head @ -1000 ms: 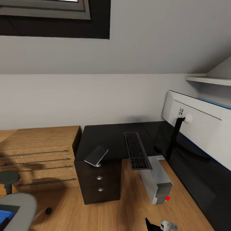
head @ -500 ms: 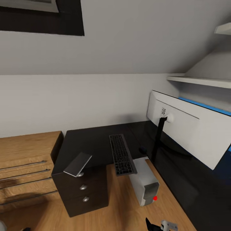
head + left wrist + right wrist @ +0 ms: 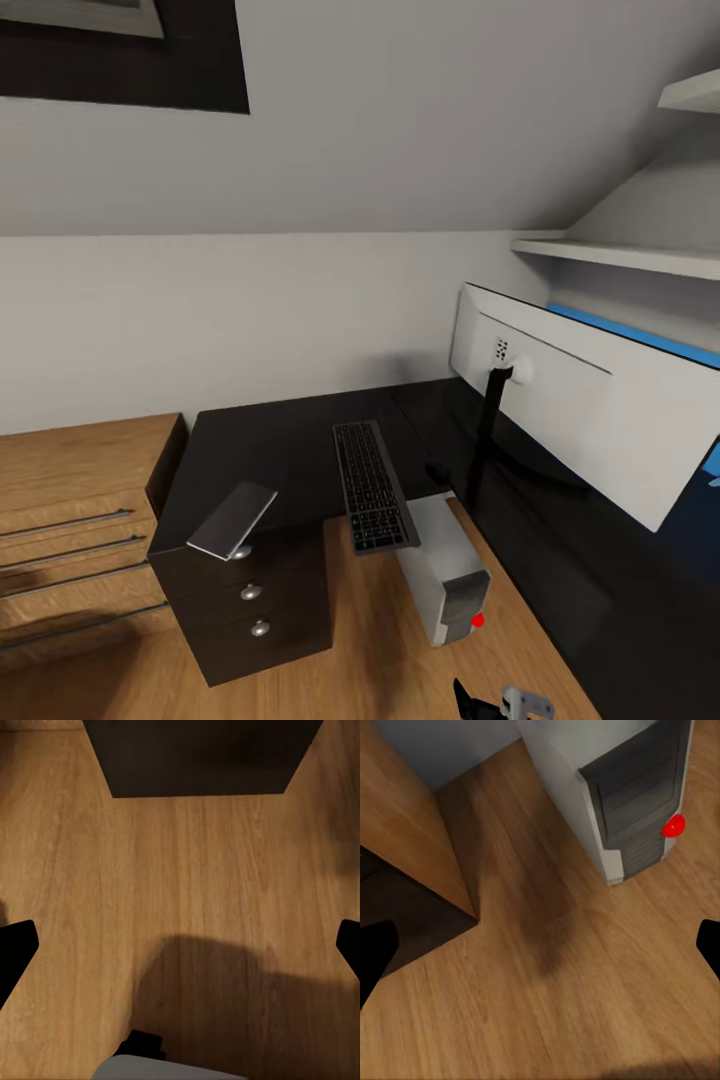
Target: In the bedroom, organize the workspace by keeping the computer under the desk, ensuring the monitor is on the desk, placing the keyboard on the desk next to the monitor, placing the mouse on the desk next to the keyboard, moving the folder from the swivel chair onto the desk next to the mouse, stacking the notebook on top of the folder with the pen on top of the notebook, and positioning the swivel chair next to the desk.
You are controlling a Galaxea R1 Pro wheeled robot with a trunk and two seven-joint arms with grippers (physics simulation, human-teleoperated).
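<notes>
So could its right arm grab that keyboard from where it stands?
Probably not yet. The keyboard lies on the desk, overhanging its edge above the computer; the right claw hangs low, well short.

A sloped white ceiling (image 3: 420,110) comes down to a low, pale grey wall (image 3: 200,320) across the back of the room. A dark window frame (image 3: 120,55) is set into the slope, its lower edge in shade. White shelves (image 3: 620,255) step along the angled side wall. The floor (image 3: 350,650) is warm oak planking with visible grain, and soft shadows fall across it. An oak chest (image 3: 75,520) with long bar handles stands against the back wall. Light is even and diffuse, without hard highlights.
</notes>
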